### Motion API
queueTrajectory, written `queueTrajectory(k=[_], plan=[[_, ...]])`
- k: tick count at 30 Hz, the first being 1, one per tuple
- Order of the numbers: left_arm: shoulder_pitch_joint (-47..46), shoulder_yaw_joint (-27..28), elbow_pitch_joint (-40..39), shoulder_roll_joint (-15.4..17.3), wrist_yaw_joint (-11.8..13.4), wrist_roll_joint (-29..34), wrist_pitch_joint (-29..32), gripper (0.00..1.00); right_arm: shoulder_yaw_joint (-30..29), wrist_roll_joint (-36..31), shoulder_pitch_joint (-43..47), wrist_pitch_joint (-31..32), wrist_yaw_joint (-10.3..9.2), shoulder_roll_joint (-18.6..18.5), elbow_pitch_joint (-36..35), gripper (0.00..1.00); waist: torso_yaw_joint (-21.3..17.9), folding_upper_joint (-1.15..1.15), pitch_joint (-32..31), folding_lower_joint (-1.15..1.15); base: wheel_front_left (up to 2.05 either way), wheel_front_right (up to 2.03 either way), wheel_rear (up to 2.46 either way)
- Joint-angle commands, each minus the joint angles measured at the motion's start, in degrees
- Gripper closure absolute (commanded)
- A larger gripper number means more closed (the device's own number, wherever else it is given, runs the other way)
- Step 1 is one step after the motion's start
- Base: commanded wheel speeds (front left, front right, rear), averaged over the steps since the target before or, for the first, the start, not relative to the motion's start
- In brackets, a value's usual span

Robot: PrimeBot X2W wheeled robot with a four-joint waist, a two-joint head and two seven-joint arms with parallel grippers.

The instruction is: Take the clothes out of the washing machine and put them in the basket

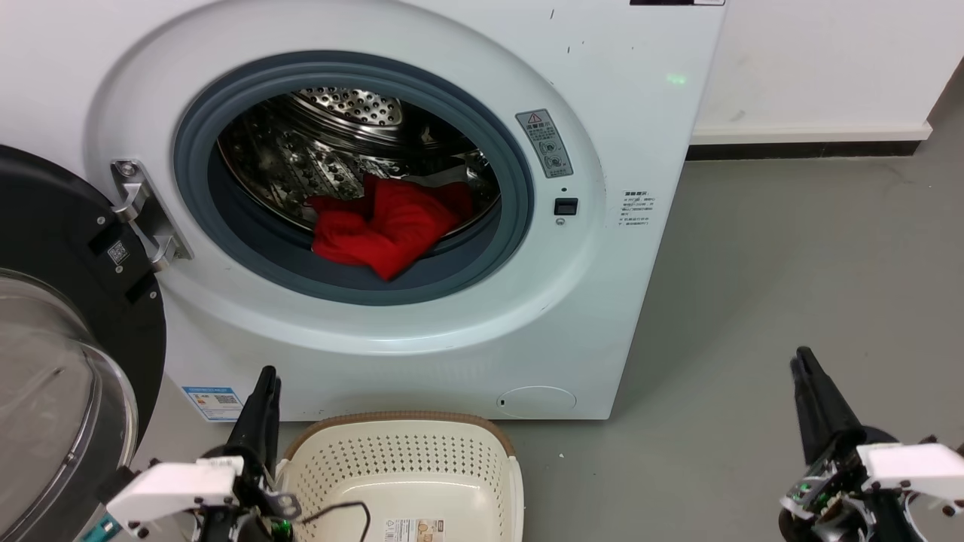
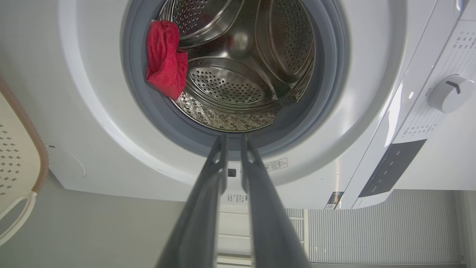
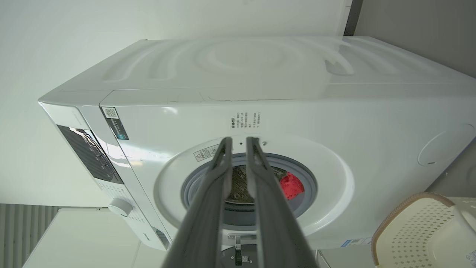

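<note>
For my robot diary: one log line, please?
door open | clothes in washing machine | basket without clothes | left tool shut | right tool shut

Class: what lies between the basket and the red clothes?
Head view: the washing machine's white front and grey rubber ring separate basket from clothes.

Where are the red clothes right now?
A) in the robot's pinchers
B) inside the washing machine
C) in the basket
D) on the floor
B: the bright red soft fabric clothes lie bunched at the front of the perforated steel drum of the large white front-loading washing machine, partly over its grey rubber ring. The small cream plastic basket stands in front of the machine, with no red in the part that shows.
</note>
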Motion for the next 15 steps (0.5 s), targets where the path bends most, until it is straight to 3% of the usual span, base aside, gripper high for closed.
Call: queueTrajectory(k=[1,8,15], plan=[[0.36,-0.04,0.38,-0.07,0.0,0.0,-0.02,0.0,0.04,0.0,0.32,-0.01,-0.01,0.02,0.36,0.0,0.0,0.0,0.0,0.0,0.0,0.0,0.0],[1.0,-0.16,-0.98,-0.07,0.0,2.49,-2.02,0.0,0.12,-2.26,1.03,-2.02,-0.01,0.03,0.21,0.0,0.04,0.0,0.05,0.0,0.0,0.0,0.0],[1.18,0.45,-3.18,-0.04,0.93,8.95,-3.96,0.0,0.07,-10.36,1.59,-3.96,-0.01,0.03,-2.18,0.0,0.04,0.0,0.16,0.0,0.0,0.0,0.0]])
